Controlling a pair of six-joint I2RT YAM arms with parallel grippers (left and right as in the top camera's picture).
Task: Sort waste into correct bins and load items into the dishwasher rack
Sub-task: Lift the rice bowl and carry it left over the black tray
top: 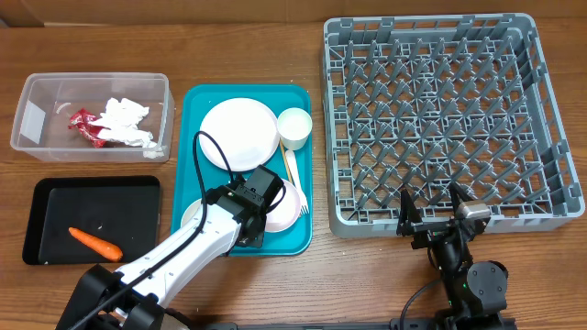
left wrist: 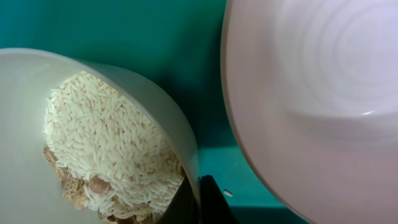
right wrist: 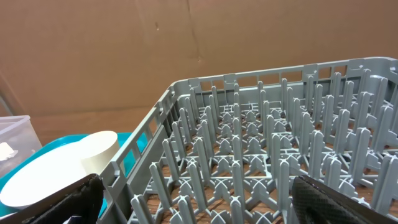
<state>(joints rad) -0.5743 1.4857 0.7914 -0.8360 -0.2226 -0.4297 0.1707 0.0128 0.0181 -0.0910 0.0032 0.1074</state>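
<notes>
- Rice bowl [left wrist: 25, 93], near-left corner of teal tray [top: 191, 110]: my left end effector [left wrist: 199, 199] pinches its rim.
- Right end effector [top: 429, 209], right of that tray, spread.
- Risk: rim grip slips as I lift, scattering rice [left wrist: 106, 137].

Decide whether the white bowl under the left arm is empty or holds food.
Holds food: the left wrist view shows rice and crumbs in the white bowl.

A wood-grain table [top: 275, 46] is seen under a matt grey plastic rack [top: 422, 20], a clear plastic tub [top: 26, 128] of crumpled paper napkins [top: 124, 121] and a matt black tray [top: 92, 197]; a smooth white bowl [left wrist: 25, 155] and glossy pink bowl [left wrist: 323, 93] are shown.
</notes>
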